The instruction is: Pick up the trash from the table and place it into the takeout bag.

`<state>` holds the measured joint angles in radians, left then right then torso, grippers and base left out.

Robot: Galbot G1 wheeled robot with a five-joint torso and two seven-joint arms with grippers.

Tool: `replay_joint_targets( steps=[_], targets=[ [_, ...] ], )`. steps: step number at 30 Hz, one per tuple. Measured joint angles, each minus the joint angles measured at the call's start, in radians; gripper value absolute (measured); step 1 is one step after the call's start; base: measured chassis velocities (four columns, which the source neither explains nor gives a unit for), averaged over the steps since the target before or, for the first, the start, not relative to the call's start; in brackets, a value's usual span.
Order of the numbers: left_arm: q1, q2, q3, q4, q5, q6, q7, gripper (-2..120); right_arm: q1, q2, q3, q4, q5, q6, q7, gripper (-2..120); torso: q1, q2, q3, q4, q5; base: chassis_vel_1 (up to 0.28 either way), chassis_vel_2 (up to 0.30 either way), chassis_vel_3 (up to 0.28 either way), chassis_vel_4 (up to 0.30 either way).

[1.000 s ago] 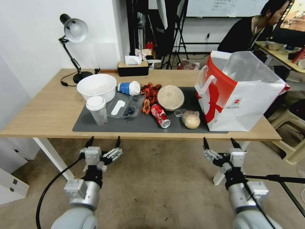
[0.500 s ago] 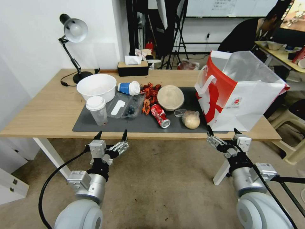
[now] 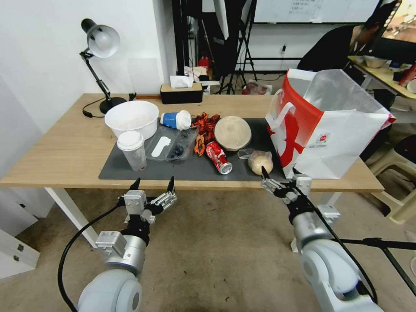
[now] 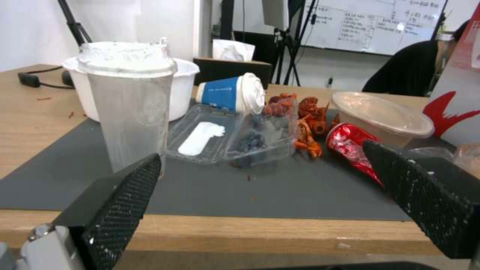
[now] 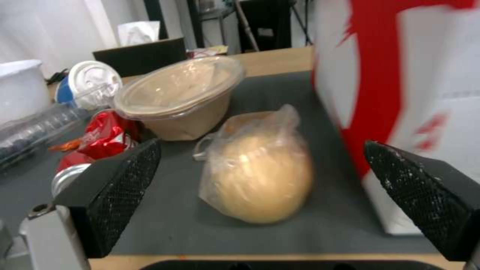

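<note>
The trash lies on the dark mat [image 3: 182, 168] of the table [image 3: 65, 147]: a white-lidded clear cup [image 3: 131, 149], a blue-and-white cup [image 3: 175, 120] on its side, a crushed red can [image 3: 218, 157], a round beige lidded container [image 3: 232, 132] and a bun in clear plastic [image 3: 261, 163]. The red-and-white takeout bag [image 3: 329, 125] stands open at the mat's right end. My right gripper [image 3: 279, 175] is open at the table's front edge, right before the bun [image 5: 257, 176]. My left gripper [image 3: 154, 184] is open below the front edge, facing the clear cup [image 4: 130, 105].
A white bowl [image 3: 131, 118], a clear plastic tray [image 3: 171, 145] and red crayfish shells [image 3: 204, 125] also sit on the mat. A desk lamp [image 3: 100, 47] and a tissue box [image 3: 181, 91] stand at the back. A person sits behind the bag.
My right arm has swung left and forward, from below the bag's corner to the table edge in front of the bun. The left gripper rose slightly towards the edge.
</note>
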<state>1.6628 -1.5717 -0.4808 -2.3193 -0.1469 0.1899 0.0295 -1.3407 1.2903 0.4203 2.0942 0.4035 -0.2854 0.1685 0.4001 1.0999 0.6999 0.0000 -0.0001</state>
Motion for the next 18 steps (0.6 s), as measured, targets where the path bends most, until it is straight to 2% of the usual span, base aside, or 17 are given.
replay_joint_targets(
  steps=[3,12,18],
  targets=[
    [0.01,-0.004,-0.003,-0.005,0.006,-0.009,0.0,100,0.069,-0.014,-0.031,-0.034,0.029,-0.051,0.039,100,0.0,0.0,0.0,0.0001,0.0001,0.0,0.0,0.0,0.0],
    [0.025,-0.009,-0.007,-0.009,0.017,-0.032,0.0,100,0.14,-0.009,-0.071,-0.093,0.048,-0.134,0.114,100,0.0,0.0,0.0,0.0,0.0002,0.0,0.0,0.0,0.0],
    [0.026,-0.009,-0.009,-0.007,0.019,-0.038,0.0,100,0.17,-0.003,-0.075,-0.117,0.082,-0.155,0.135,96,0.0,0.0,0.0,0.0,0.0001,0.0,0.0,0.0,0.0]
  ],
)
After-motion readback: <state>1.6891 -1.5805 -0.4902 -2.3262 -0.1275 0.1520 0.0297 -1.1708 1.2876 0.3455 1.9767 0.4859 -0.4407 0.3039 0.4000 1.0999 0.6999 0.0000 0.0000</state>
